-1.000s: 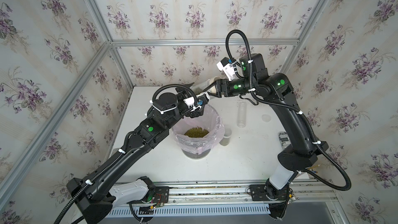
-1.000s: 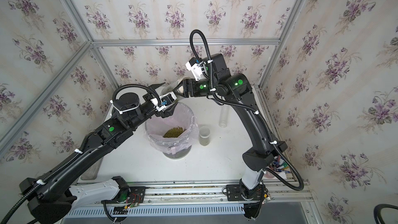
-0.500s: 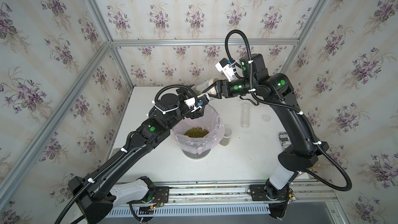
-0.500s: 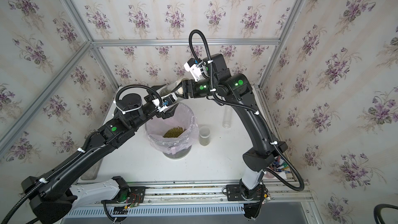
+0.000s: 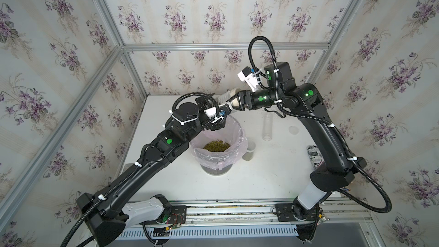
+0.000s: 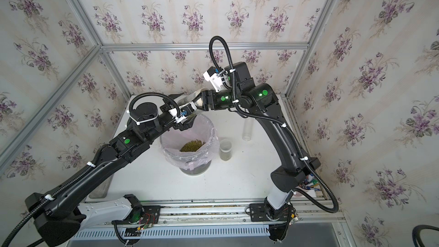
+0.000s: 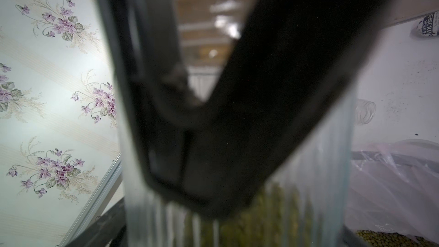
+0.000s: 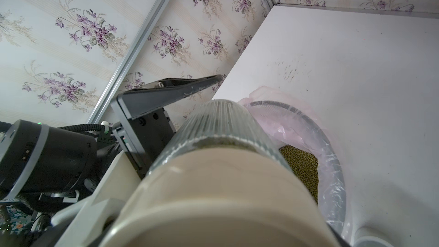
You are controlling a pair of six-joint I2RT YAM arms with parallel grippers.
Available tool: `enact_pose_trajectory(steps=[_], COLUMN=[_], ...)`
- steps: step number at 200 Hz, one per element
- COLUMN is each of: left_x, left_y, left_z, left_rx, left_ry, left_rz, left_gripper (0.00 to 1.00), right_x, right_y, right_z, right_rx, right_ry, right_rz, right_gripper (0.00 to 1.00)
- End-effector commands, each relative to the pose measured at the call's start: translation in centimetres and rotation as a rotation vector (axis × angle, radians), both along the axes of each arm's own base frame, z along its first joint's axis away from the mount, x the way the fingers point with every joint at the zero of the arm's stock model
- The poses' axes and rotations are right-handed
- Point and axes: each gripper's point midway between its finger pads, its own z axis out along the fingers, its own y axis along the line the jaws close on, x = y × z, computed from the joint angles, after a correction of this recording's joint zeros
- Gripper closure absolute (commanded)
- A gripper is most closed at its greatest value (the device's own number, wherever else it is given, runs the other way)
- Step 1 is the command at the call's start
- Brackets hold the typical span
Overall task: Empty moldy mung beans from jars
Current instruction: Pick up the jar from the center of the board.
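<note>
Jar (image 5: 226, 97) level, base toward left gripper (image 5: 215, 111), lid (image 8: 213, 186) clamped in right gripper (image 5: 236, 102)
Right wrist view alone shows left gripper gaping.

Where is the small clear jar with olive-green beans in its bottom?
In both top views the small clear jar stands upright on the white table, close beside the right side of the pink-lined bin.

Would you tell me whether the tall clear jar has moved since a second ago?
No; the tall clear jar keeps its spot relative to the lined bin.
</note>
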Motion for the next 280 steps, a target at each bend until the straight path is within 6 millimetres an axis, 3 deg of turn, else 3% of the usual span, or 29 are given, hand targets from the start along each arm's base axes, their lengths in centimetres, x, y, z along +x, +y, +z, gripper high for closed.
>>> enact_pose_trajectory(steps=[1,65,80,130,156,182,229,265,280], left_x=[0.0,-0.3,-0.3,-0.4,-0.5,-0.7,-1.1,-1.4,-1.7], left_y=[-0.1,0.0,0.1,0.3,0.2,0.2,0.1,-0.1,-0.2], left_z=[0.9,0.6,0.6,0.6,0.6,0.7,1.0,1.3,1.5], left_rx=[-0.014,0.001,0.002,-0.002,-0.004,-0.012,-0.026,-0.043,-0.054], left_ry=[-0.022,-0.003,-0.003,-0.004,-0.003,-0.004,-0.013,-0.018,-0.021], left_rz=[-0.006,-0.016,-0.015,-0.009,-0.014,-0.024,-0.044,-0.058,-0.071], left_gripper=[0.04,0.41,0.44,0.81,0.92,1.0,1.0,1.0,1.0], right_x=[-0.9,-0.8,-0.8,-0.2,-0.5,-0.5,0.1,-0.8,-0.1], right_y=[1.0,1.1,1.2,1.1,1.5,1.6,1.4,1.8,1.4], right_z=[2.9,2.6,2.7,2.0,2.2,2.1,1.2,2.0,1.6], right_rx=[0.109,0.113,0.116,0.092,0.112,0.116,0.086,0.132,0.103], right_ry=[-0.055,-0.049,-0.051,-0.049,-0.049,-0.052,-0.049,-0.047,-0.057], right_rz=[0.069,0.076,0.074,0.055,0.083,0.098,0.07,0.119,0.088], right_gripper=[0.64,0.64,0.64,0.64,0.63,0.63,0.63,0.62,0.62])
